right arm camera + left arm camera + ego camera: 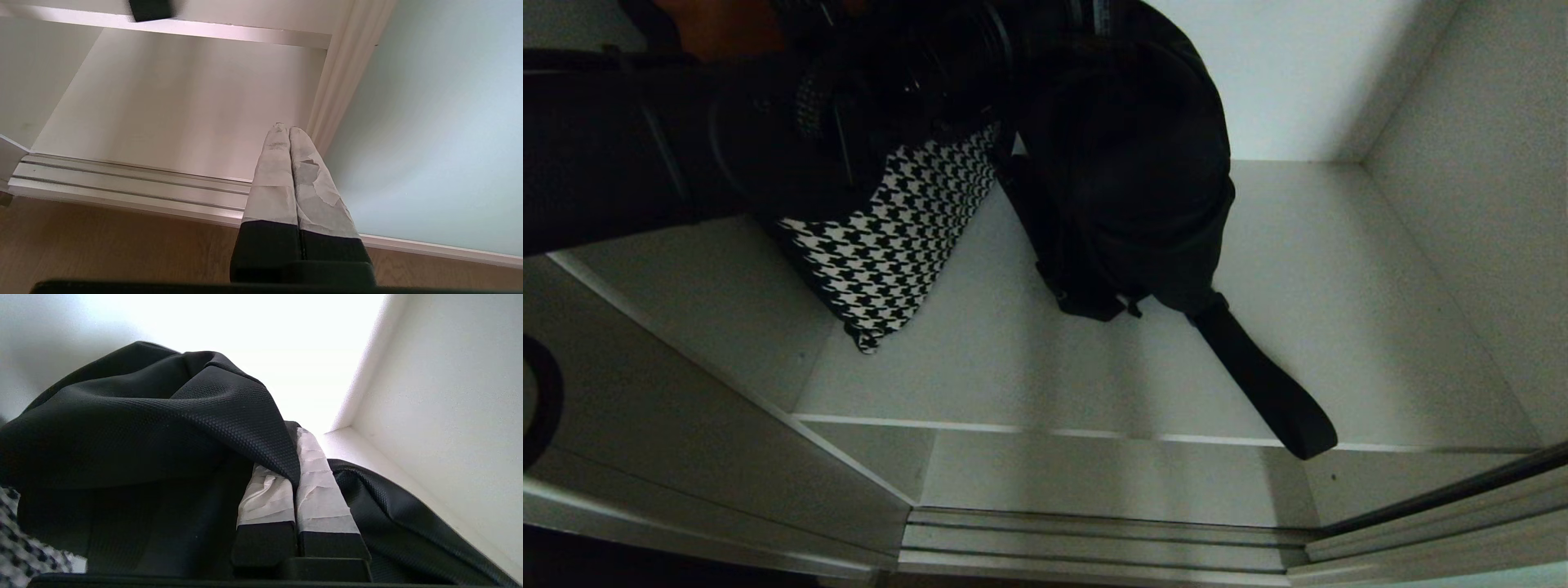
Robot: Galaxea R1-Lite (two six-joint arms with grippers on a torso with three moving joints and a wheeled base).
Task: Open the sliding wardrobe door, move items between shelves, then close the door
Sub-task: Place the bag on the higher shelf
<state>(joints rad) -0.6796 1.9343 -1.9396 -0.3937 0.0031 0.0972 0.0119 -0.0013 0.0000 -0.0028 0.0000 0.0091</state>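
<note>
2 bags, 2 shelf boards, 1 sliding door, 1 floor track, 2 grippers showing.

Left gripper (295, 457): jaws are sitting fully shut, w/ a fold of the black pouch bag (1131, 175) pinched between the taped fingers (322, 498). Black weave is draping over the jaw tips and hanging on both sides of them. The pouch's wide strap (1262, 380) is trailing down away from the jaws, its end overhanging the pale front edge of the upper shelf (1029, 359). Can't tell if the pouch's underside is touching the board or hanging just clear.

Houndstooth bag (890, 245) is lying on that same shelf just beside the jaws, next to the pouch; a corner of its check is showing in the left wrist view by the gripper's base, orange-brown lining showing at the head view's top edge.

Left arm is reaching in from the robot's left, across the houndstooth bag, wrist deep inside the wardrobe and dark against the white back wall.

Right gripper (284, 130): jaws are closed flat together, holding nothing, touching nothing. It's hanging low outside the wardrobe, pointing at the lower shelf (184, 102); ribbed floor track (122, 183) is running below the jaws, frosted sliding wardrobe door (429, 122) just beside them, wood floor (102, 245) under.
</note>
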